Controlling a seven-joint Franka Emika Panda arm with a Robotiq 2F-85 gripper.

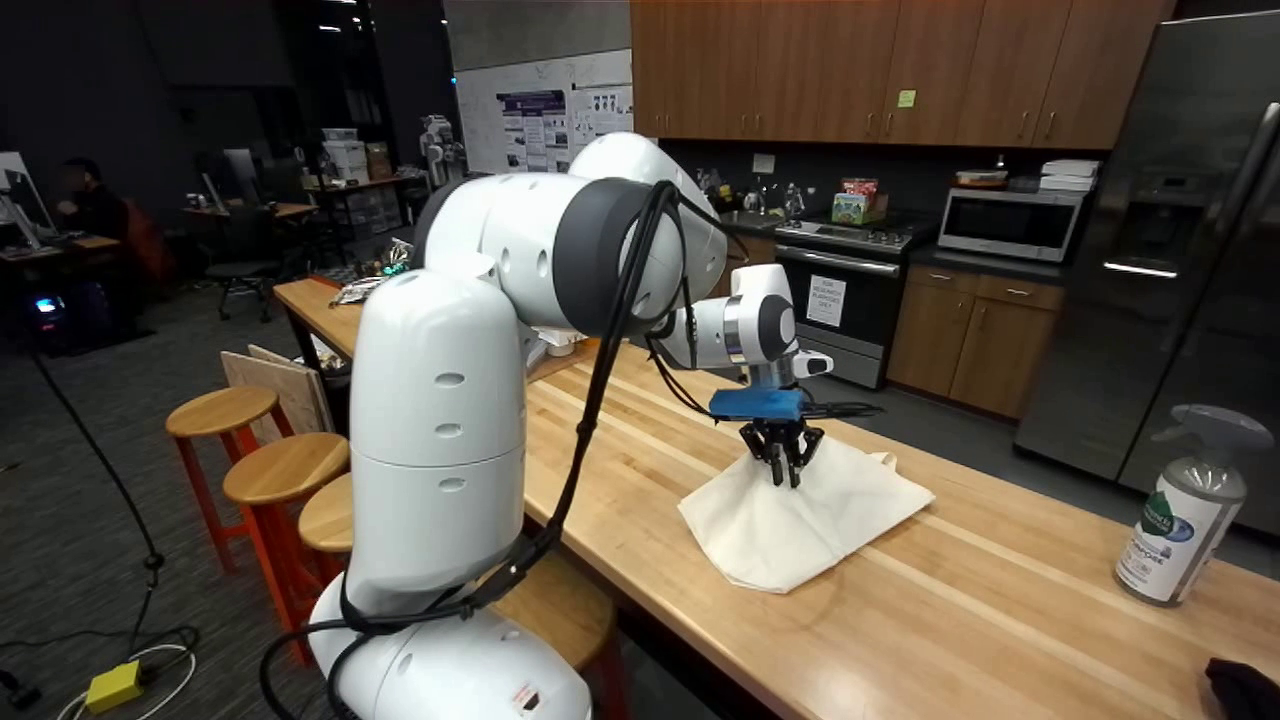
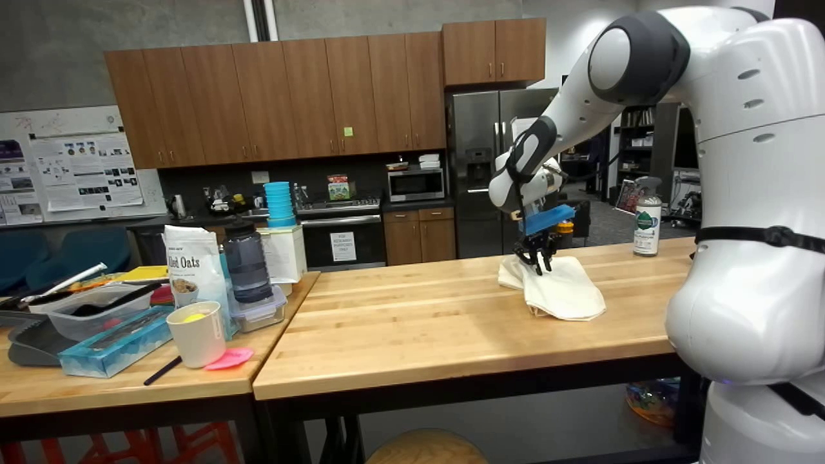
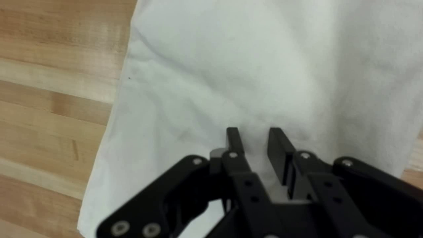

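- My gripper (image 3: pixel 253 129), lower centre of the wrist view: jaws narrowly spread.
- Cloth (image 3: pixel 205 89) cropped along the top; I can't make out contact.

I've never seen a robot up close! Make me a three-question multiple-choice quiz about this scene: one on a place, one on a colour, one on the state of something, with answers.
1. Where is the spray bottle?
A) On the floor
B) On the wooden table
C) Inside the microwave

2. What colour is the cloth beneath the gripper?
A) Off-white
B) Red
C) Green

3. How are the gripper's fingertips?
A) Crossed
B) Pressed together
C) Apart

Answers:
1. B, both exterior views show it standing there.
2. A, its pale fabric shows in all three views.
3. C, the wrist view shows a gap between them.
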